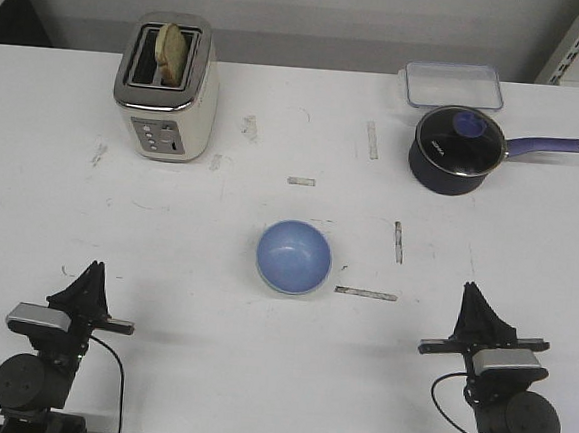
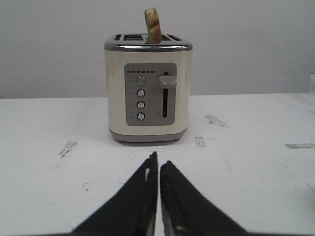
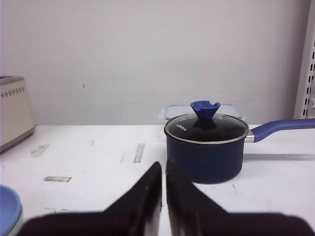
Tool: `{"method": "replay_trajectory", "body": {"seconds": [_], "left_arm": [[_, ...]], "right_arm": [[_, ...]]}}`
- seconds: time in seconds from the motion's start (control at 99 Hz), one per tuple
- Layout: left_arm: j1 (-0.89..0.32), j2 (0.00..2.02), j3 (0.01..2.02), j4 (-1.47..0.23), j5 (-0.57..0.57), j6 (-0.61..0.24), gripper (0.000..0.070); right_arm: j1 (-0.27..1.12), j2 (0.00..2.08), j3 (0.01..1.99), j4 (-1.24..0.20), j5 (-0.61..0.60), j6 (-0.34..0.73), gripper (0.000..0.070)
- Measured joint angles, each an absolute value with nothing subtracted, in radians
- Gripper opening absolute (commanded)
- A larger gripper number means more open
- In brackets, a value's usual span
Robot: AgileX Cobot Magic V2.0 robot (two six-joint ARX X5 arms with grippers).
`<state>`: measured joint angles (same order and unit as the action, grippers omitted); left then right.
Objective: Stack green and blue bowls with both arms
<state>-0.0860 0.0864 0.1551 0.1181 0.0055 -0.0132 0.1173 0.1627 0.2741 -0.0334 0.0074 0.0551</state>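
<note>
Left claw (image 2: 158, 164) clenched on nothing, right claw (image 3: 163, 169) clenched likewise, blue bowl (image 1: 293, 257) untouched between

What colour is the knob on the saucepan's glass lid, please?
The knob is blue, matching the saucepan handle; the right wrist view shows it best.

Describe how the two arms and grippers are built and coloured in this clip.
Both arms are black. Left gripper and right gripper each end in two tapered black fingers, wedge-shaped in the wrist views. A grey camera block sits behind each, above a round black joint housing, with a loose black cable alongside. No markings are legible.
</note>
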Motion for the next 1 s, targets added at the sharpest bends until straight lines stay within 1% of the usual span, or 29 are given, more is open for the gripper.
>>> {"method": "replay_trajectory", "body": {"seconds": [0.152,0.242,0.424,0.838,1.0], "left_arm": [[-0.086,0.033,0.107,0.104,0.005,-0.013,0.0001],[-0.086,0.009,0.076,0.103,-0.015,-0.013,0.0001],[-0.086,0.005,0.035,0.095,-0.031,-0.013,0.0001],[-0.061,0.005,0.034,0.078,-0.033,-0.012,0.0001],[-0.061,0.005,0.034,0.094,-0.033,0.014,0.0001]], "right_arm": [[0.117,0.163,0.274,-0.033,0.007,0.055,0.0006],[0.117,0.163,0.274,-0.033,0.007,0.056,0.0006],[0.117,0.163,0.274,-0.033,0.007,0.056,0.0006],[0.117,0.163,0.274,-0.033,0.007,0.056,0.0006],[0.117,0.163,0.274,-0.033,0.007,0.055,0.0006]]}}
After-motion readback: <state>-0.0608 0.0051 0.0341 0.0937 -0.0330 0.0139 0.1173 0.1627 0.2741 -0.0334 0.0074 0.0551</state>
